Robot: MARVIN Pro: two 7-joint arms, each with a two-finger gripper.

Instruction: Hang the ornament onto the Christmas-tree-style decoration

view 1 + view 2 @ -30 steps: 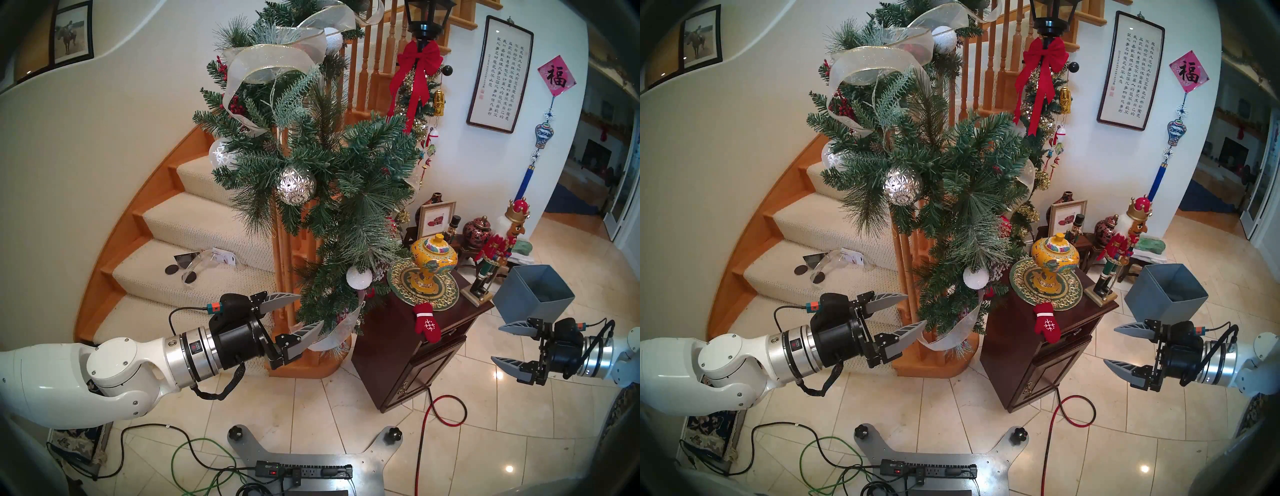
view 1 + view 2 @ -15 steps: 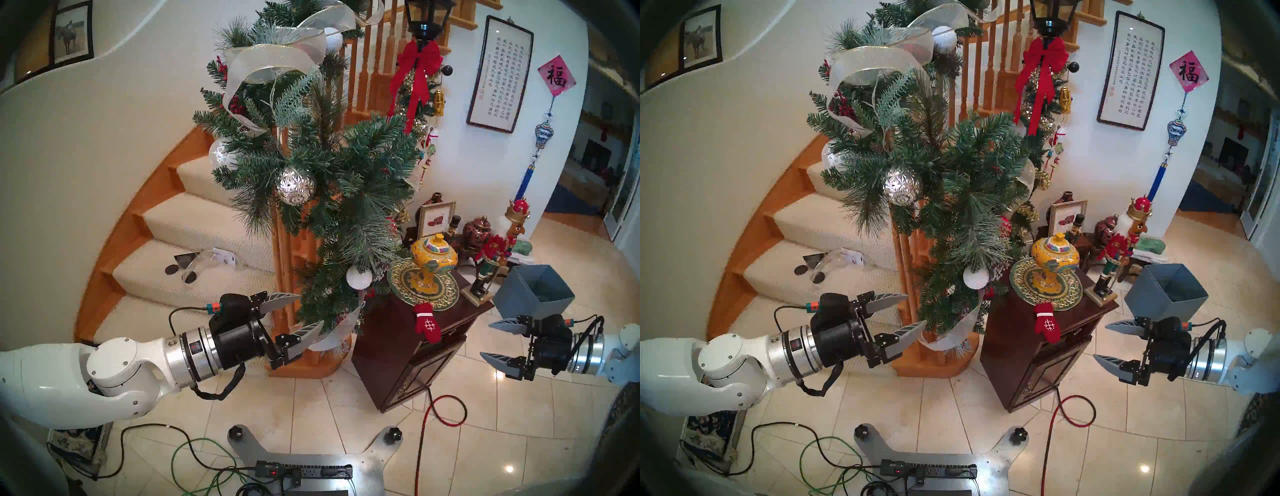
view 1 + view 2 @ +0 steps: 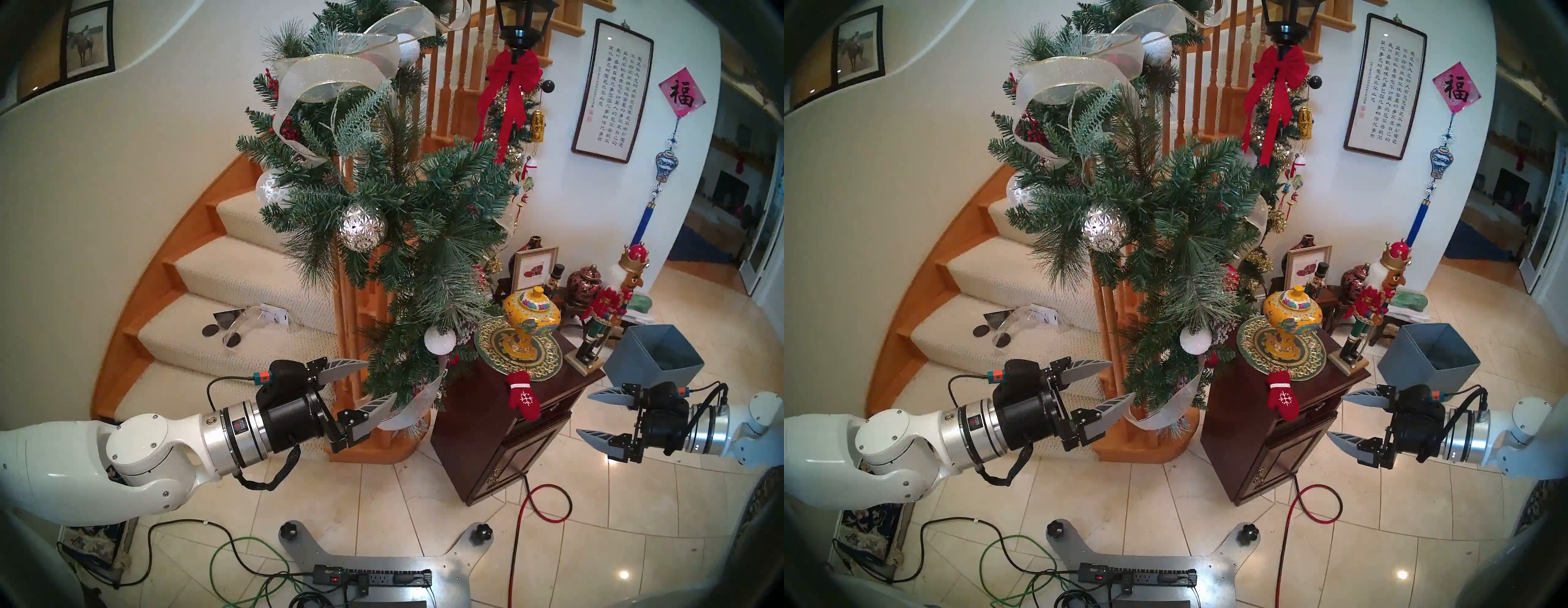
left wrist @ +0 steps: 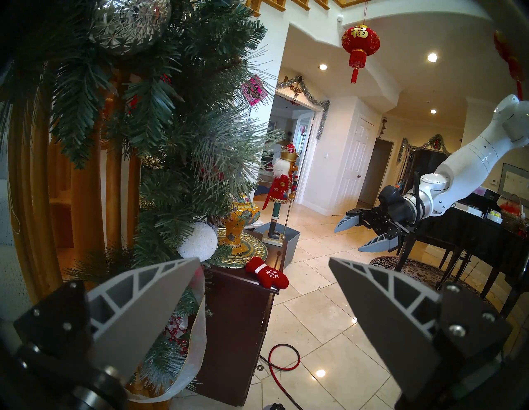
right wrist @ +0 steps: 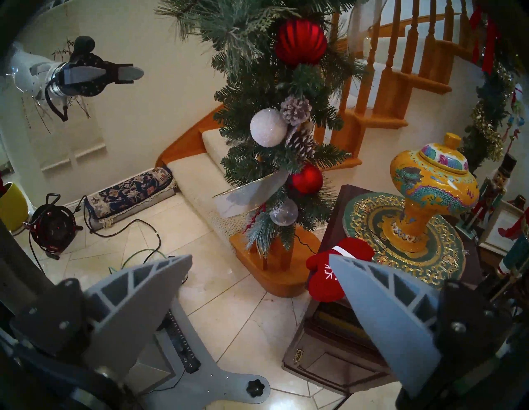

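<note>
Reaching for the red mitten ornament (image 3: 524,395) is judged to be the step in hand. The ornament is draped over the near edge of the dark wooden cabinet (image 3: 475,407), just beside the gold-patterned plate (image 3: 547,363), and is not yet held. The right gripper (image 3: 590,414) is seen to the right of the cabinet, apart from the ornament, with its jaws spread wide and empty. A good grasp would be made at the white cuff end, so that the string loop is left free for a branch; the loop itself is too thin to be made out with certainty. The left gripper (image 3: 379,382) is also spread and empty, just beside the low end of the pine garland (image 3: 407,237), where a branch could be steadied.

As for containers, a lidded yellow jar (image 3: 530,318) stands on the plate, its contents hidden. A grey open box (image 3: 653,361) on the floor, far right, appears empty, though its bottom is shadowed.
</note>
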